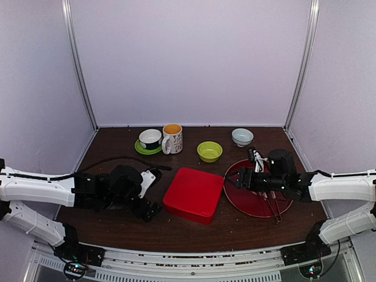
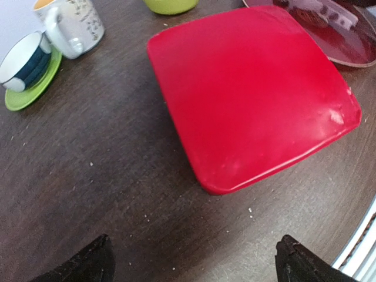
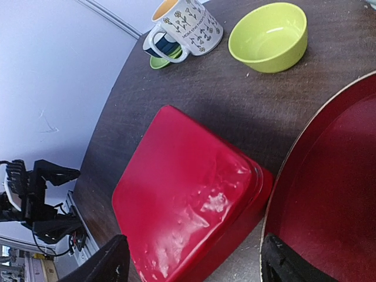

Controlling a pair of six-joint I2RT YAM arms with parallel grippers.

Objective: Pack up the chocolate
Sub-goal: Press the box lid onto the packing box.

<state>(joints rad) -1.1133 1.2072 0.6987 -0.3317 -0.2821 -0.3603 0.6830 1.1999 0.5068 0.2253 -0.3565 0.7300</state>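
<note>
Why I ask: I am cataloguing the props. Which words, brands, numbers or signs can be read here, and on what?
Mug: "MON" seems to open a line of small capitals under the flower drawings; the rest is too small to read surely.
Red box, red plate, green bowl, cup: no text shows on any of them.

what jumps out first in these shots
A glossy red box sits mid-table, bright against the dark wood. Just right of it lies a round red plate. Along the back stand a cup on a green saucer, a mug, a lime bowl and a pale bowl.
</note>
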